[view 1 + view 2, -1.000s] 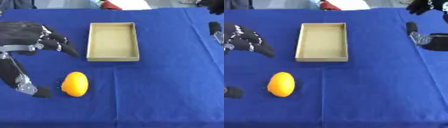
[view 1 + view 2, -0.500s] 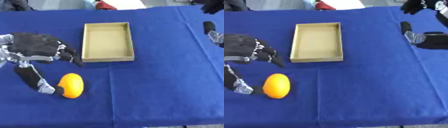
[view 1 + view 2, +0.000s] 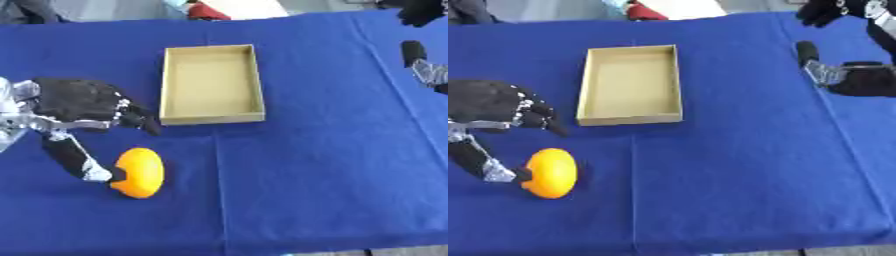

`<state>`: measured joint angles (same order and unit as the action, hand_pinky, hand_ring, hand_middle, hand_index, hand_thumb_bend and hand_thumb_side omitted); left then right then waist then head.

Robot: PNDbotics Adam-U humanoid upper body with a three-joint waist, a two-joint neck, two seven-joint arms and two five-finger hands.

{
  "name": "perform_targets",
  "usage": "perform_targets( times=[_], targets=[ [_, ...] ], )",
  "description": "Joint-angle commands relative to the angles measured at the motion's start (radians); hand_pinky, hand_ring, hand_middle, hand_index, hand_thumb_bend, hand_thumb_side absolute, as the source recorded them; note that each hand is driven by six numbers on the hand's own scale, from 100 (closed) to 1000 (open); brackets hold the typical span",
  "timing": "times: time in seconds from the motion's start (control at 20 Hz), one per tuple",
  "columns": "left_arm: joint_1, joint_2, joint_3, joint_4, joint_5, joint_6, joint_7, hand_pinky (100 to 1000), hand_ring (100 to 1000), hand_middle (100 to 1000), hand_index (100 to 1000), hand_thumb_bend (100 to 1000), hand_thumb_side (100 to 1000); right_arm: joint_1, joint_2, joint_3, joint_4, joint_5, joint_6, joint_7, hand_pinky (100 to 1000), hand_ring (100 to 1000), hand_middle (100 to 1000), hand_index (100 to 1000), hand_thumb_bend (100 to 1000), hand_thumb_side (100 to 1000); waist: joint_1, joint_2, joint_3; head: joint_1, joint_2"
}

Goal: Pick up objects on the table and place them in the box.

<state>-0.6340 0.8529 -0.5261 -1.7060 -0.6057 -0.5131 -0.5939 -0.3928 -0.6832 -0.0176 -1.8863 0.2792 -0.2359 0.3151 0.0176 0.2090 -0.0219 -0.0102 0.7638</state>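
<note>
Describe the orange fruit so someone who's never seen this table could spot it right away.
Start at the blue tablecloth and find the open cardboard box near its middle. From the box's near left corner, come toward the robot: the orange fruit lies there, beside the thumb of the left hand. It is the only bright, rounded thing on the cloth.

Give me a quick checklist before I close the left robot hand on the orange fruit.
1. Thumb at fruit: ok, left robot hand has its thumb touching the fruit's left side.
2. Fingers round fruit: not ok, they sit above it, toward the box.
3. Box empty: ok.
4. Path from fruit to box free: ok, only blue cloth between.
5. Right robot hand out of the way: ok, at far right edge.
</note>
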Motion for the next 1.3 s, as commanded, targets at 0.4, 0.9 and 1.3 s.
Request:
perform_targets(
  times=[0.4, 0.9, 1.3],
  targets=[
    [-0.015, -0.010, -0.008, 0.063, -0.051, -0.234, -0.227, 713, 746, 733, 874, 257, 396, -0.015, -0.019, -0.005, -0.007, -0.012, 0.000, 0.006, 675, 690, 691, 936, 100, 255, 0.002, -0.018, -0.003, 0.001, -0.010],
    [-0.023, -0.034, -0.003, 0.088, 0.088, -0.252, -0.229, 370, 417, 389, 534, 100, 245, -0.014, -0.016, -0.006, -0.007, -0.018, -0.004, 0.010, 677, 690, 694, 938, 100, 256, 0.003, -0.020, -0.008, 0.000, -0.012],
    [-0.083, -0.028, 0.069, 0.058, 0.220, -0.216, -0.183, 335, 378, 336, 483, 100, 247, -0.011, -0.016, -0.004, -0.009, -0.024, -0.007, 0.014, 677, 691, 692, 939, 100, 256, 0.002, -0.024, -0.017, 0.000, -0.011]
  ],
)
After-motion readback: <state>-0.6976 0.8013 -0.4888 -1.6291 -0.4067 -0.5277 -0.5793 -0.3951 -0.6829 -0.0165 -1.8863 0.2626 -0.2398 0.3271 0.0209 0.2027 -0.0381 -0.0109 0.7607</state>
